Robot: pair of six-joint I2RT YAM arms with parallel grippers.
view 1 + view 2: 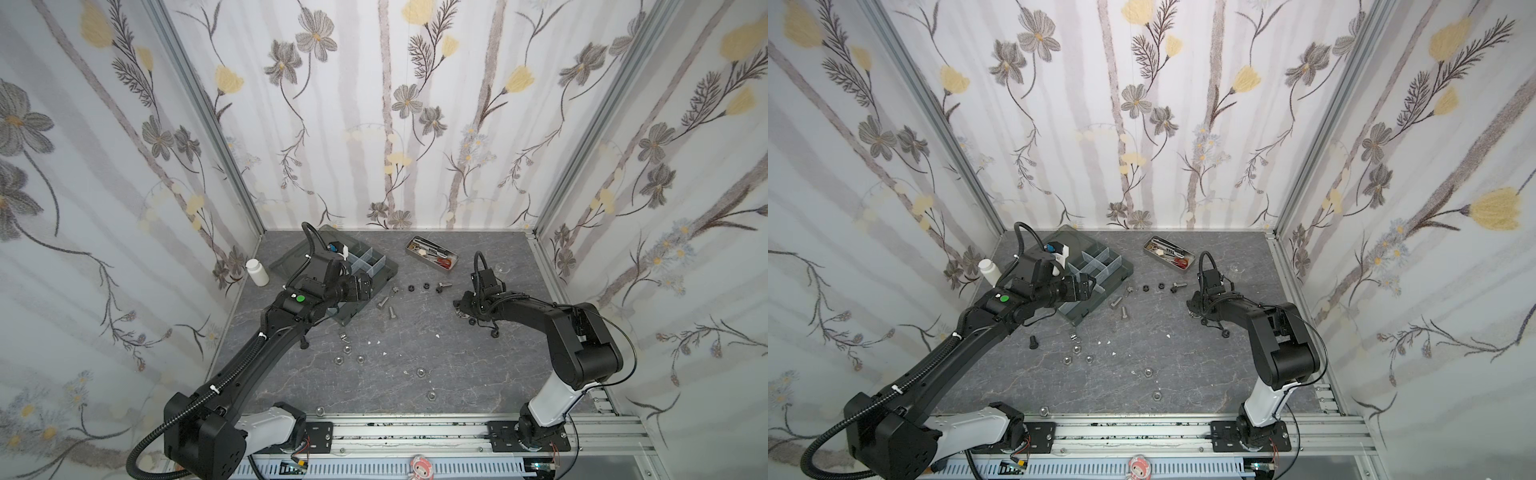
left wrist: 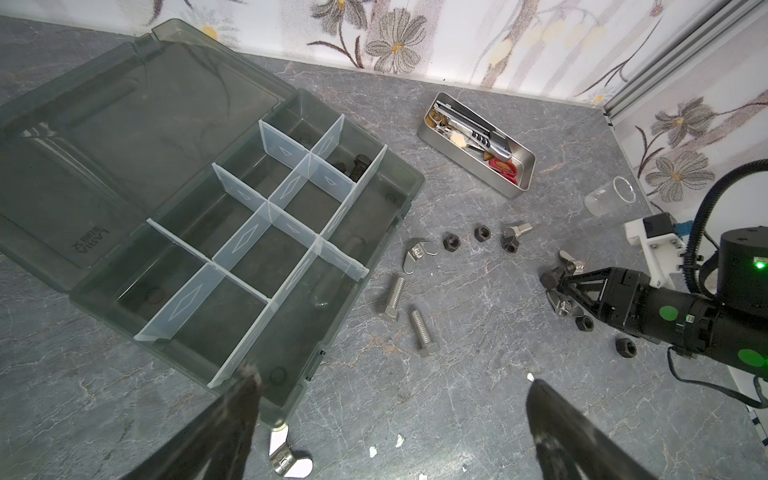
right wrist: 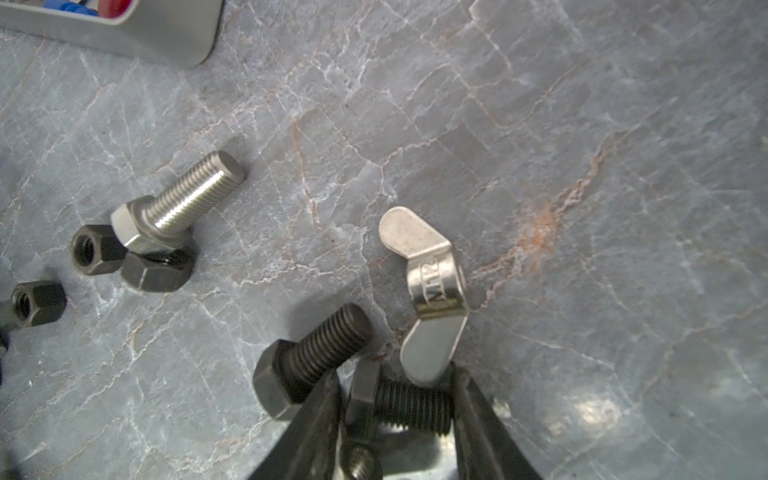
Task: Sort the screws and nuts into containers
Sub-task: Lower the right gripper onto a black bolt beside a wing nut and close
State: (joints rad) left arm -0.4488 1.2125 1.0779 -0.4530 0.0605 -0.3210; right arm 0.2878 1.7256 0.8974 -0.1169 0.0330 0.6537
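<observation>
A robotics lab test cell is shown: a left arm [image 1: 249,365] and a right arm [image 1: 582,332] are mounted on an aluminium rail [image 1: 415,432]. A grey marble-patterned tabletop [image 1: 457,374] is enclosed by wallpapered panels [image 1: 374,124] held in aluminium posts [image 1: 198,95], and exposed wiring [image 1: 306,449] is seen at the bases.

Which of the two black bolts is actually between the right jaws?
The crosswise black bolt, spanning the jaws head to tip beside the wing nut; the other black bolt lies outside them.

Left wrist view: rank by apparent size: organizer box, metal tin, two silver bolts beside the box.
1. organizer box
2. metal tin
3. silver bolt nearer the box and second silver bolt look alike, unranked.
</observation>
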